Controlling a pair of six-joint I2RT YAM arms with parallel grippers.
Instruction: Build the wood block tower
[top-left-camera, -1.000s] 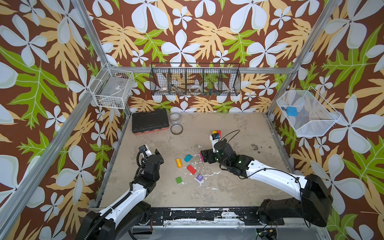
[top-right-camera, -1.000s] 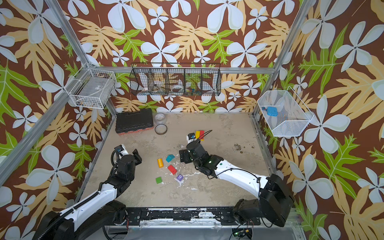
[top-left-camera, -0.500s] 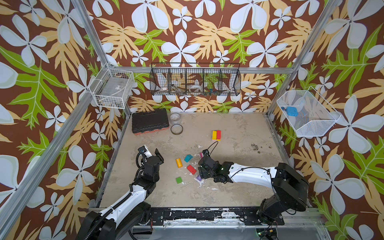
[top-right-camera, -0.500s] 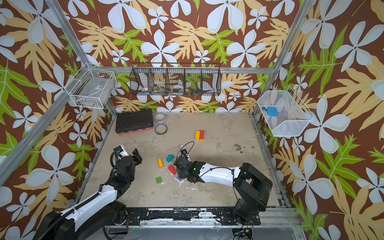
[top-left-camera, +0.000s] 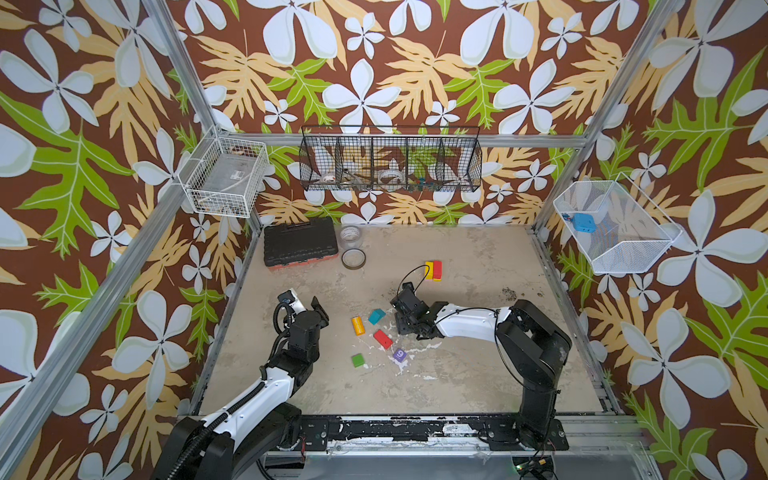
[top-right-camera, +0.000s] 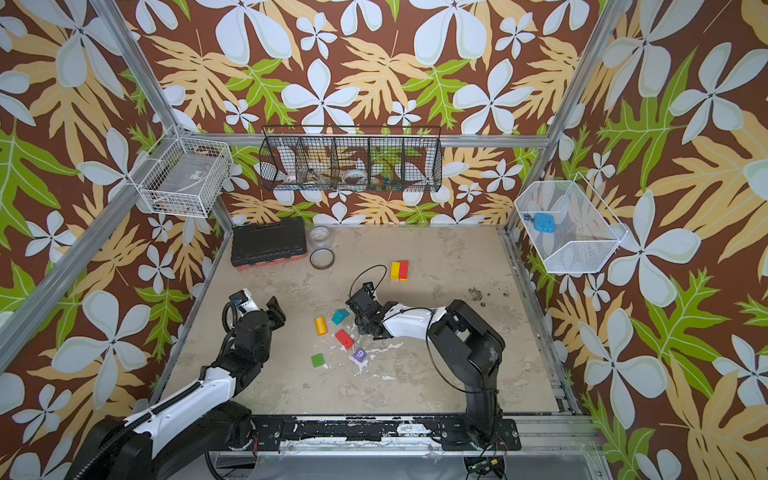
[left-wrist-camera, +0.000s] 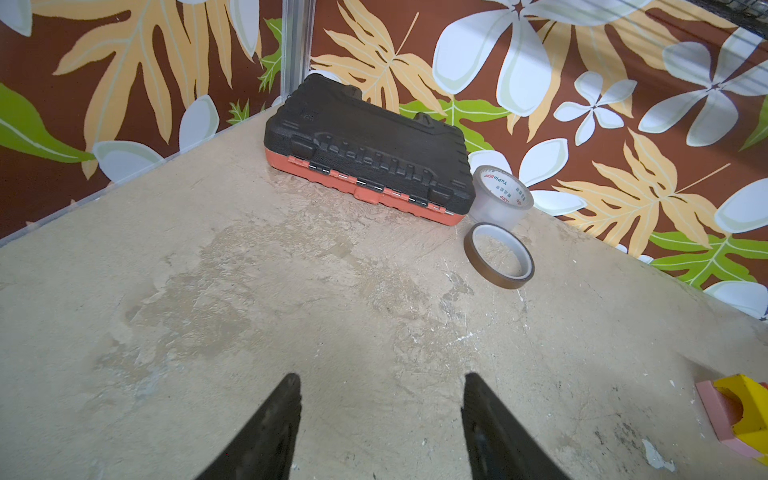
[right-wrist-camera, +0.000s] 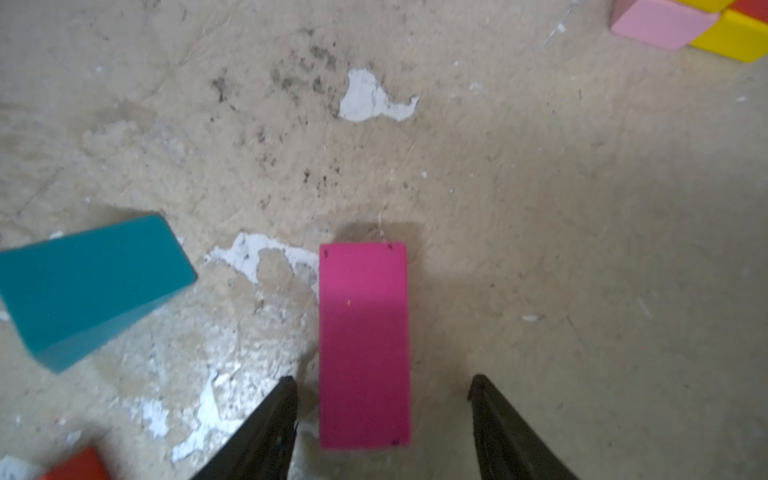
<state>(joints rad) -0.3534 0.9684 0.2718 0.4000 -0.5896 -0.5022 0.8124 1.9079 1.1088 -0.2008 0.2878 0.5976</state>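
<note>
1. Right gripper (right-wrist-camera: 384, 380) open and empty. Its jaws straddle one end of the magenta block (right-wrist-camera: 363, 332), which lies flat and off-centre between them.
2. Judgement: centre first, then close squarely on its long sides.
3. Tower base (top-left-camera: 433, 270) sits well apart.

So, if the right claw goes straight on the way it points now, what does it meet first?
Most likely the magenta block, which lies lengthwise between the jaws of the open right claw; the height above it is unclear.
</note>
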